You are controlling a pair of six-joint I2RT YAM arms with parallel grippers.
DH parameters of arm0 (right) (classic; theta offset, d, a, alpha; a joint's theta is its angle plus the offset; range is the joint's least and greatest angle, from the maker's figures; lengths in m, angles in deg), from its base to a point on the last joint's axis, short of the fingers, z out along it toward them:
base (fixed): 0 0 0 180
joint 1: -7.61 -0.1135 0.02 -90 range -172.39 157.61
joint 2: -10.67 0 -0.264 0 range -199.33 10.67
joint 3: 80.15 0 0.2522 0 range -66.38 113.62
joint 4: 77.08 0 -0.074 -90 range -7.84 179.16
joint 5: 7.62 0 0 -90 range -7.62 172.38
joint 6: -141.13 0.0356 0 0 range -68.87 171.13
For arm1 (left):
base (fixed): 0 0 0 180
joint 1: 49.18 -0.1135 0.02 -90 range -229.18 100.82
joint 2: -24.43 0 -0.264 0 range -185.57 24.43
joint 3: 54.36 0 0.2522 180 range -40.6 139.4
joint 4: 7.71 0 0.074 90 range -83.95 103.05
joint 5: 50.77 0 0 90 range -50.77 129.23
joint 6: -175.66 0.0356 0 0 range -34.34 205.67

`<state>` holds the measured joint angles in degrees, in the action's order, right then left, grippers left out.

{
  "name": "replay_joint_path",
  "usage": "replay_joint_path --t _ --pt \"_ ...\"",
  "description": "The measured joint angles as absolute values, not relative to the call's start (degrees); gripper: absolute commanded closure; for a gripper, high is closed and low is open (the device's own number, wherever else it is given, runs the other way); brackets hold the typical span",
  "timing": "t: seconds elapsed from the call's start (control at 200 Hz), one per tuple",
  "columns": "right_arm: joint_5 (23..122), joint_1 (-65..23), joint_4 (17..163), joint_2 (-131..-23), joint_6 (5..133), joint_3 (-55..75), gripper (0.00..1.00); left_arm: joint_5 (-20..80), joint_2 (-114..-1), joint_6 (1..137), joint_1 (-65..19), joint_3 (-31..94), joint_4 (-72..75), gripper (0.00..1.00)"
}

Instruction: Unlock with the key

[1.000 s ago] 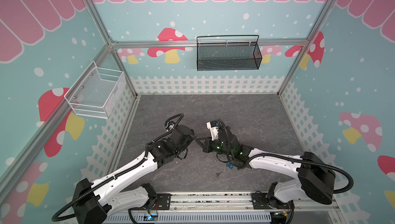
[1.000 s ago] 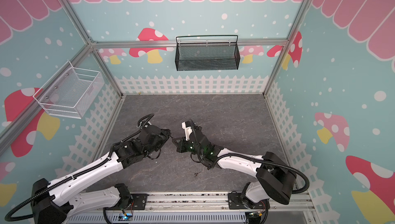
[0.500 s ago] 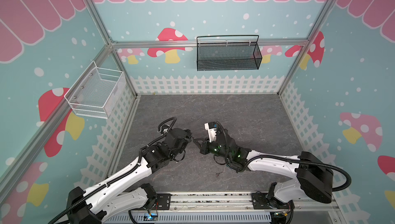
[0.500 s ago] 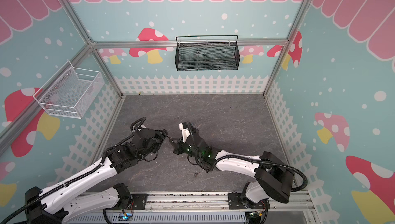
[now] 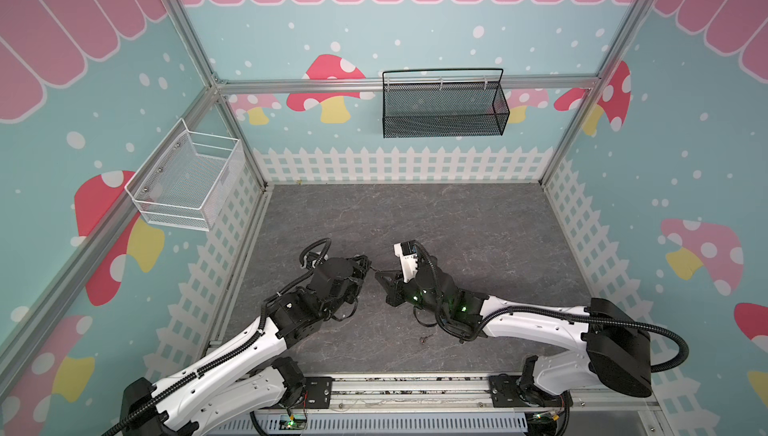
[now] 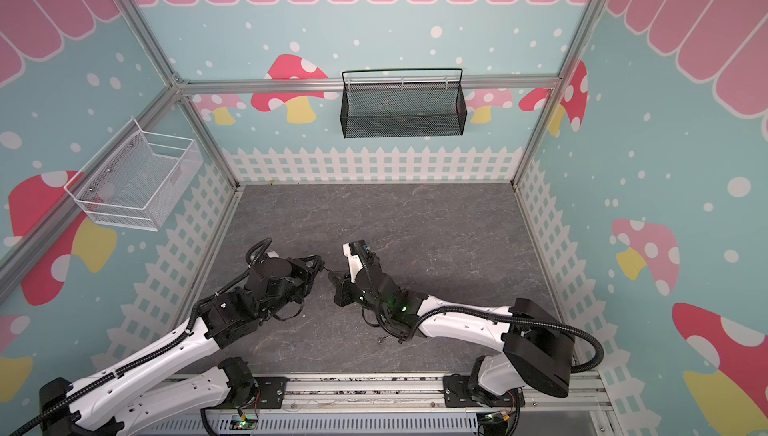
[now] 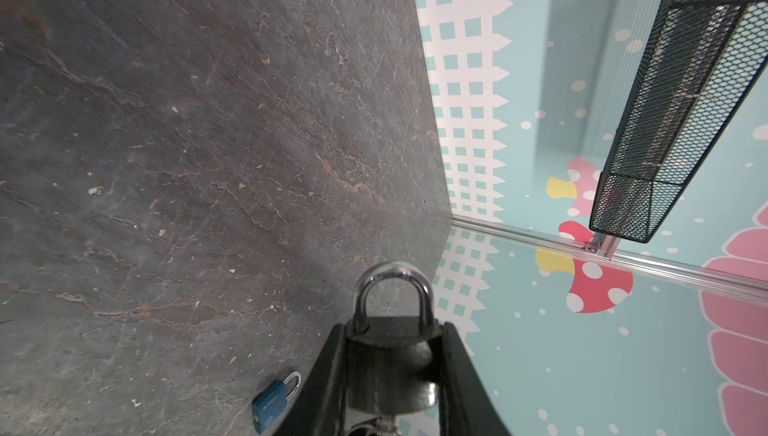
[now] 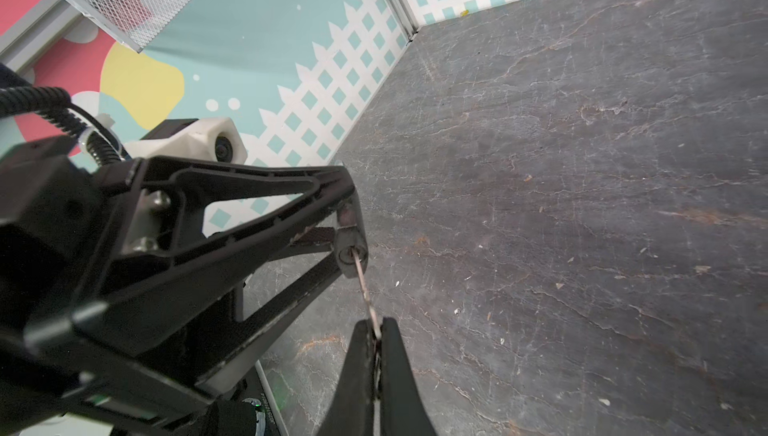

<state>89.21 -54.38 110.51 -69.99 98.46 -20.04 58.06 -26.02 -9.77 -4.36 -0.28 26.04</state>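
Key (image 8: 365,284), pinched between the tight-pressed jaws of the right gripper (image 8: 376,325), meets the keyhole of the padlock (image 7: 392,363), which the left gripper (image 7: 393,330) clamps.

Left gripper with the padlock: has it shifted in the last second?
Yes. In a top view the left gripper has drifted slightly toward the left wall's white fence and nearer the front rail.

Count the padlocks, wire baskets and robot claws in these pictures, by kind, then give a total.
Padlocks: 2, grey padlock in the left claw, blue padlock on the floor
Wire baskets: 2, white basket, black basket
Claws: 2, left claw, right claw shut on the key
Total: 6
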Motion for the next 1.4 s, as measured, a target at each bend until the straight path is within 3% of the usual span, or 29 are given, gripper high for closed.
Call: replay_joint_path --t 0.385,0.535,1.035,1.401 --pt "85.82 -54.45 99.10 -71.94 94.99 -11.03 1.00 60.70 -20.01 -14.32 -4.42 -4.24 24.82 1.00" --pt "89.77 -56.61 97.79 -71.98 94.18 -11.01 1.00 60.66 -19.36 -16.16 -4.18 -5.11 24.95 1.00" --pt "96.38 -58.45 96.65 -77.14 94.90 -7.29 1.00 62.85 -23.38 -19.15 -4.18 -4.74 24.27 1.00" --pt "93.62 -57.10 99.49 -78.82 94.00 -6.33 1.00 65.34 -24.75 -19.15 -4.55 -3.69 24.14 1.00"
